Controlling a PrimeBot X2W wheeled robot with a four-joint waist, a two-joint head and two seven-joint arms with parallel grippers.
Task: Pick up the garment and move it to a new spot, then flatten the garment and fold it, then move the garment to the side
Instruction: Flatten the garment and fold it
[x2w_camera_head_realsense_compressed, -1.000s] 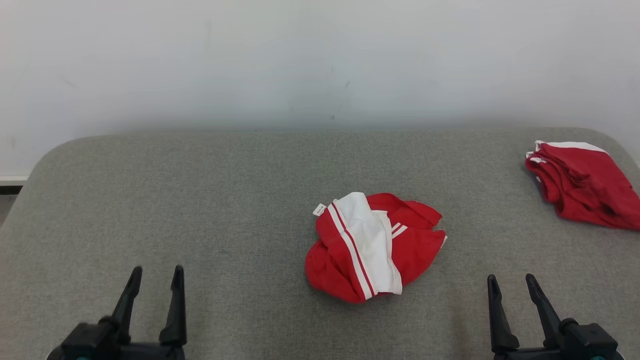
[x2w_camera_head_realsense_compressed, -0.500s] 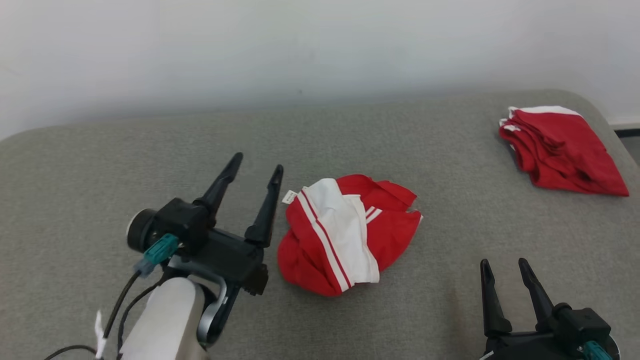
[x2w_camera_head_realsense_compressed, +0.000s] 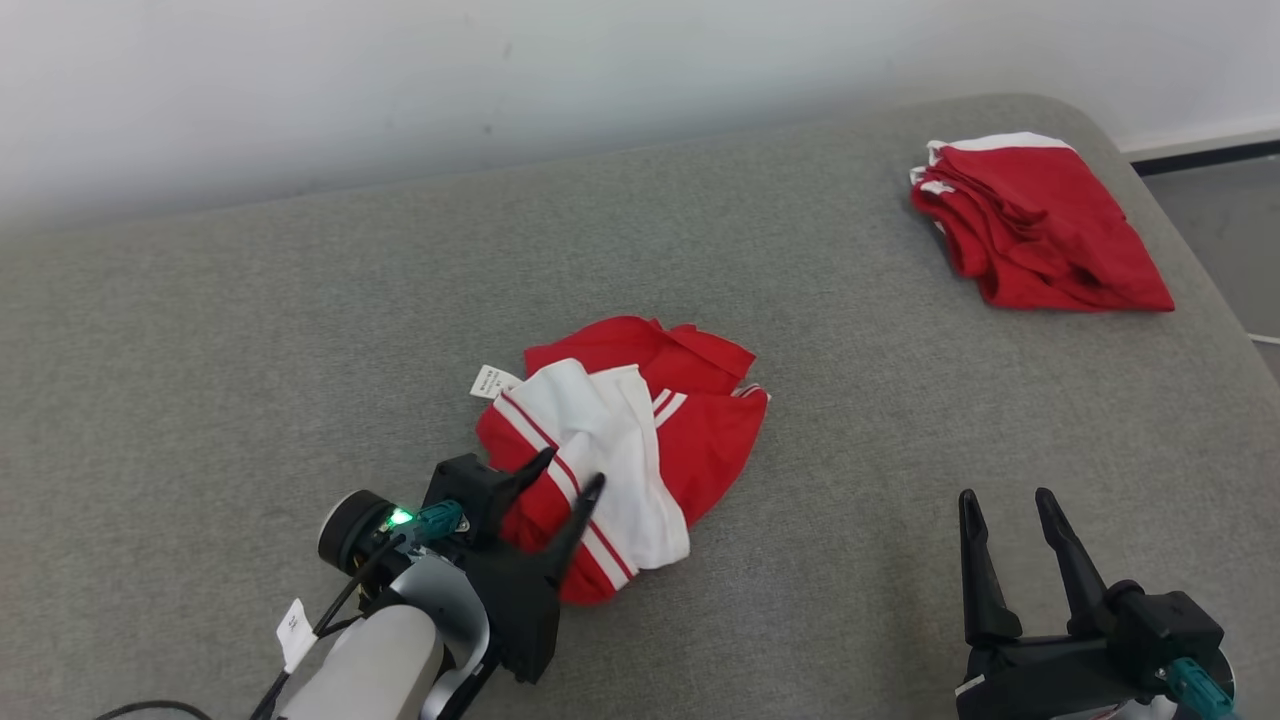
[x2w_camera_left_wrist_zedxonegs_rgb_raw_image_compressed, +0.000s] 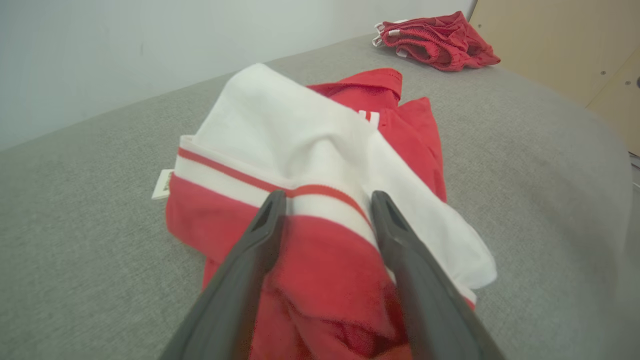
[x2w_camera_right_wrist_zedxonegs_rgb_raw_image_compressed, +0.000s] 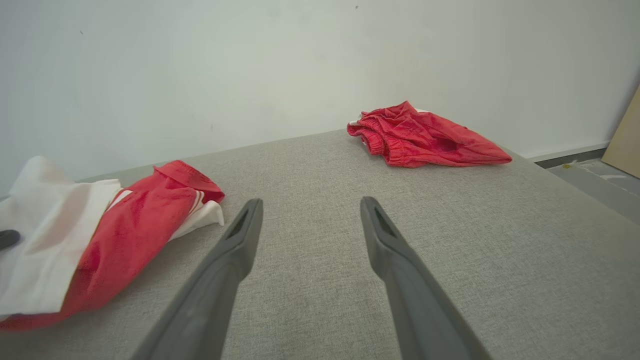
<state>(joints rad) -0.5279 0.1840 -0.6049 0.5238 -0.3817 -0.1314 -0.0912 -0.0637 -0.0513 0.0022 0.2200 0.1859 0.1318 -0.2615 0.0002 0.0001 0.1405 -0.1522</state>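
Head view: the crumpled red garment with white panel and stripes (x2w_camera_head_realsense_compressed: 700, 450) lies mid-way across the grey fabric-covered table (x2w_camera_head_realsense_compressed: 250, 330). The left pincer (x2w_camera_head_realsense_compressed: 573, 468) is at its near edge, jaws spread, nothing clamped. The right pincer (x2w_camera_head_realsense_compressed: 1004, 494) is spread and empty, well apart at lower right. A folded red cloth pile (x2w_camera_head_realsense_compressed: 1040, 230) sits in the far right corner.

Left wrist view: fingers (x2w_camera_left_wrist_zedxonegs_rgb_raw_image_compressed: 260, 235) straddle a red-white ridge, no pinch yet.

Right wrist view: own fingers over bare table, garment off to the left.

Progress: pickup not yet made. Move, flatten, fold and side-move all remain.

Red garment (x2w_camera_head_realsense_compressed: 640, 450) with white striped panel — grey surface (x2w_camera_head_realsense_compressed: 200, 350)
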